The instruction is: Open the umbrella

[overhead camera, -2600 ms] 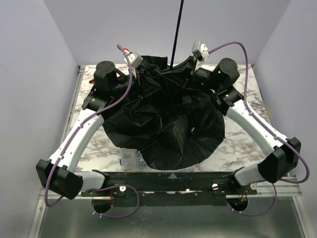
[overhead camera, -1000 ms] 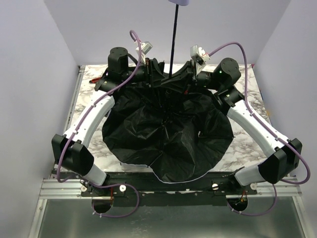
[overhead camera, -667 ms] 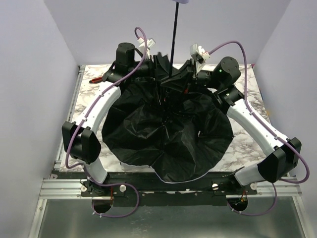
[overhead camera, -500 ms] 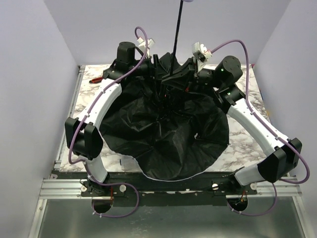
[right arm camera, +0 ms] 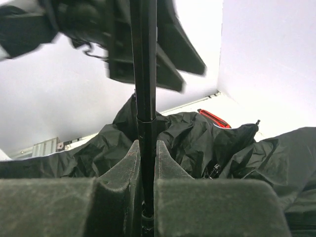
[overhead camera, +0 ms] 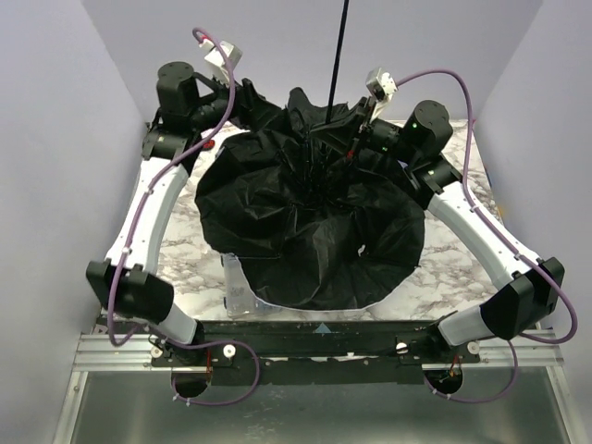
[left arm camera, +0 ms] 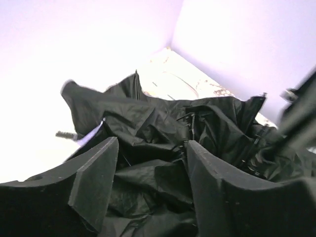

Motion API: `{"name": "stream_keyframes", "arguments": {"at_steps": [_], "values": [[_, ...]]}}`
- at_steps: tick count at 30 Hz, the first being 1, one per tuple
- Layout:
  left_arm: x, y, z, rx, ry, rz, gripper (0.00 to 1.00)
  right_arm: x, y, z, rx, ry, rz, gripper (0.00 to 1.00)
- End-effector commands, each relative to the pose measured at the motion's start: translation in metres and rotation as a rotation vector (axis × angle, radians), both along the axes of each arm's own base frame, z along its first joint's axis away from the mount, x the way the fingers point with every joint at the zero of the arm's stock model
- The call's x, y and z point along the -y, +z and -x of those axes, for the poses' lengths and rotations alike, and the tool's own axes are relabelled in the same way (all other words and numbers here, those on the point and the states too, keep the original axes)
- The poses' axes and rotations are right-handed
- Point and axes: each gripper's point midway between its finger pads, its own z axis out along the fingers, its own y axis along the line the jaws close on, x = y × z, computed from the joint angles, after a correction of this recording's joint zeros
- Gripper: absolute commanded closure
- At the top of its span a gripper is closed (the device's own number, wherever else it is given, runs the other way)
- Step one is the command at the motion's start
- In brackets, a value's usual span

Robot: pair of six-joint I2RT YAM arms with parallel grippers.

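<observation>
The umbrella (overhead camera: 310, 217) lies spread over the table with its black lining up and a pale edge showing at the front. Its thin black shaft (overhead camera: 338, 55) stands up from the hub and leaves the top of the view, so the handle is out of view. My right gripper (overhead camera: 344, 132) is shut on the shaft just above the hub; in the right wrist view the shaft (right arm camera: 143, 74) is pinched between the right gripper's (right arm camera: 146, 150) pads. My left gripper (overhead camera: 248, 100) is open and empty over the canopy's back left edge. The left wrist view shows the left gripper (left arm camera: 150, 165) over the crumpled canopy (left arm camera: 163, 123).
A clear plastic box (overhead camera: 239, 289) sticks out from under the canopy's front left edge. A red-handled tool (overhead camera: 207, 143) lies at the back left, also seen in the right wrist view (right arm camera: 213, 117). Walls close in the back and both sides.
My left arm has swung away from the shaft to the back left. The shaft has gone higher, its handle leaving the top of the view, and the canopy has bunched up round the hub.
</observation>
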Motion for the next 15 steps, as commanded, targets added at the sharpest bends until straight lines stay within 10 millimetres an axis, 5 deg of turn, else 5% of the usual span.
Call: {"name": "stream_keyframes", "arguments": {"at_steps": [1,6,11,15], "values": [[0.0,0.032,0.037,0.325,-0.072,-0.156,0.47,0.004,0.016,-0.009,0.04,-0.062,-0.037,1.0],[0.016,0.001,0.048,0.366,-0.093,-0.319,0.69,0.006,0.02,-0.014,0.045,-0.094,-0.049,1.0],[0.033,-0.029,0.054,0.461,-0.101,-0.475,0.71,0.006,0.025,-0.012,0.049,-0.087,-0.055,1.0],[0.028,-0.047,0.045,0.444,-0.076,-0.539,0.71,0.008,0.032,-0.011,0.057,-0.098,-0.062,1.0]]}}
